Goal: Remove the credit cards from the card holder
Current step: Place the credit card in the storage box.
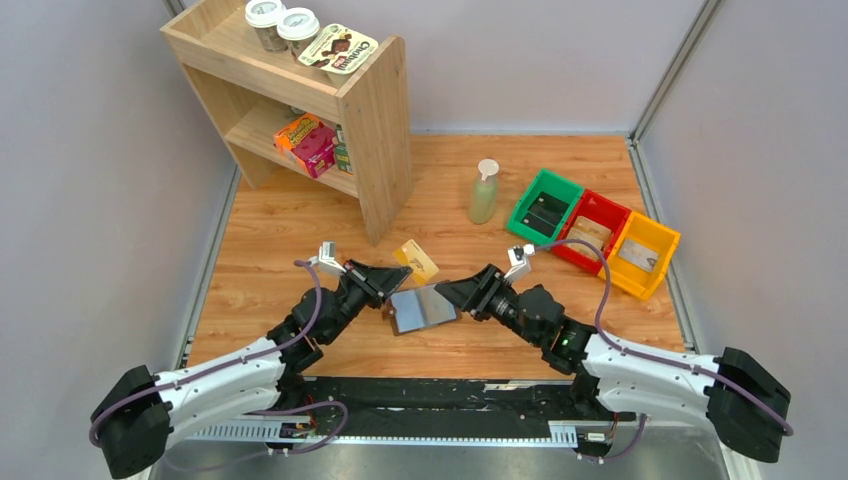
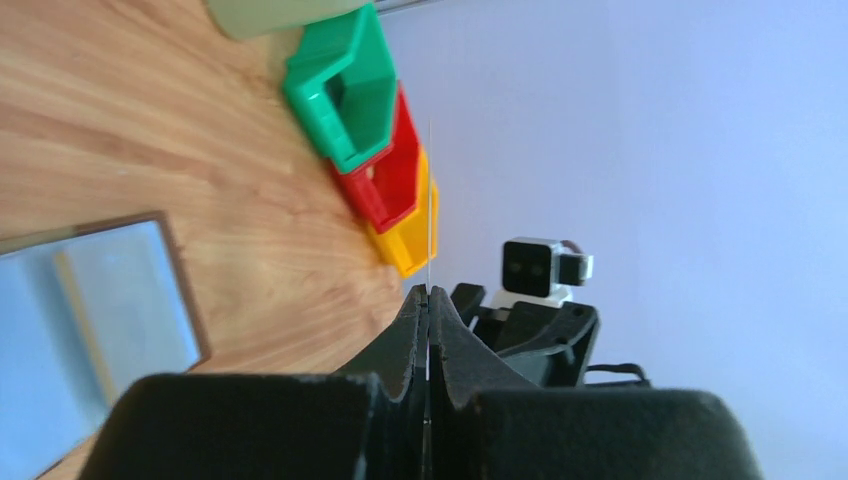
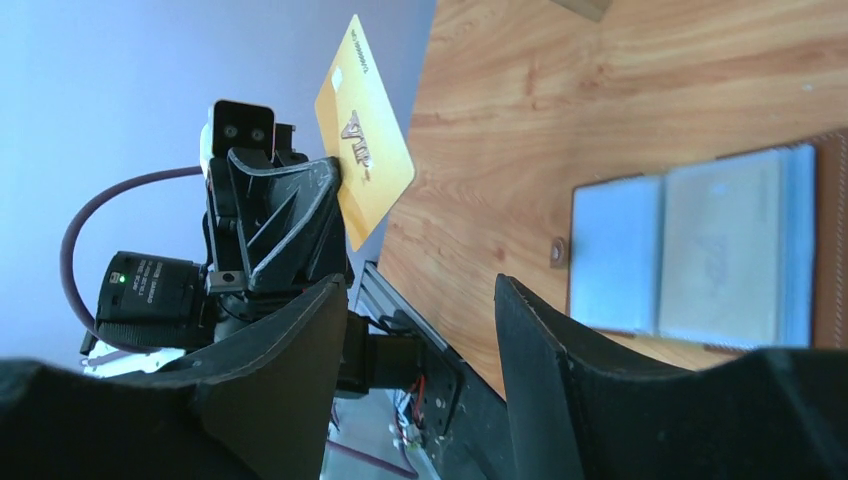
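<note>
Currently, your table (image 1: 280, 230) holds the following.

- Card holder (image 1: 422, 308): lies open and flat by the middle of the near edge, grey-blue panels up. You cannot tell from these views whether any cards sit in its pockets.
- Gold card (image 3: 362, 150): off the table, held up on edge over the holder's far left corner.
- Left gripper (image 2: 428, 295): fingers pressed together on the gold card, which shows only as a thin line in its own wrist view.
- Right gripper (image 3: 420, 290): fingers apart with nothing between them, at the holder's right side, facing the left gripper across it.
- Wooden shelf (image 1: 380, 130): far left corner. It carries two lidded cups and a packet on top, with small boxes on the lower board.
- Pale green bottle (image 1: 483, 192): upright near the middle of the far edge, well beyond the holder.
- Green bin (image 1: 522, 203), red bin (image 1: 607, 203), yellow bin (image 1: 660, 228): touching in a row toward the far right corner. Each holds a flat item too small to identify.

The two arms close in on the holder from left and right.
</note>
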